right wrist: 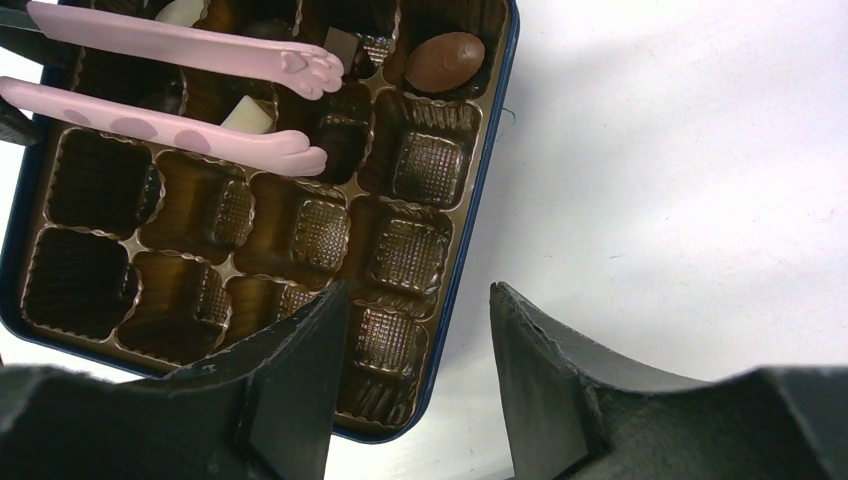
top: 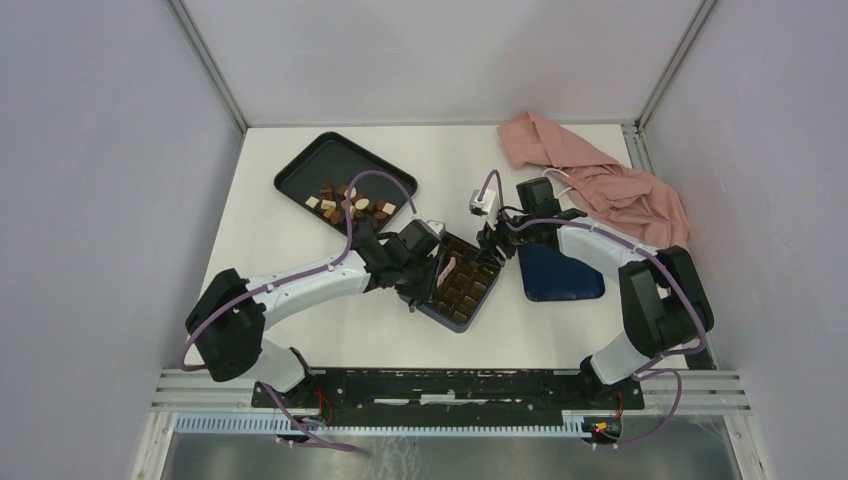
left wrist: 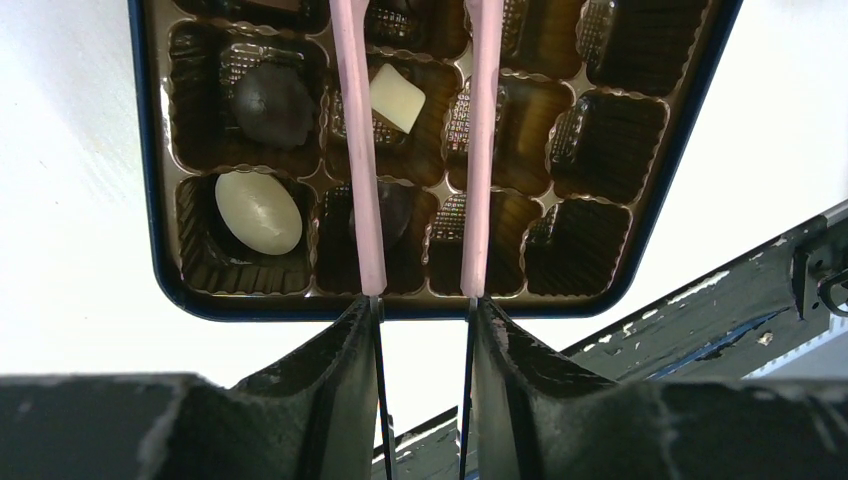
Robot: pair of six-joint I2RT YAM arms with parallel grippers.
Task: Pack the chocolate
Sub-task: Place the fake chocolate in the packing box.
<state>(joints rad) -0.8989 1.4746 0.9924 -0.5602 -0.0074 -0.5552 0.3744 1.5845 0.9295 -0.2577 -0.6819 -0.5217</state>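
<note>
Left pincer (left wrist: 422,305): closed on pink tongs (left wrist: 358,150), blades reaching over the box (left wrist: 150,200).
Tong tips: apart, straddling a white square chocolate (left wrist: 397,97) lying in its cell; probably just placed.
Box: on the surface (top: 330,330), most cells bare.
Right pincer (right wrist: 415,290): open, empty, at the box corner, likely steadying it.
Tray (top: 300,165): farther back, loose chocolates (top: 350,203) waiting.

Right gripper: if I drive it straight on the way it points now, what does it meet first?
Most likely the box: its rim and empty cells lie right ahead of the open right gripper. The tongs sit farther in, though depth is hard to judge.
</note>
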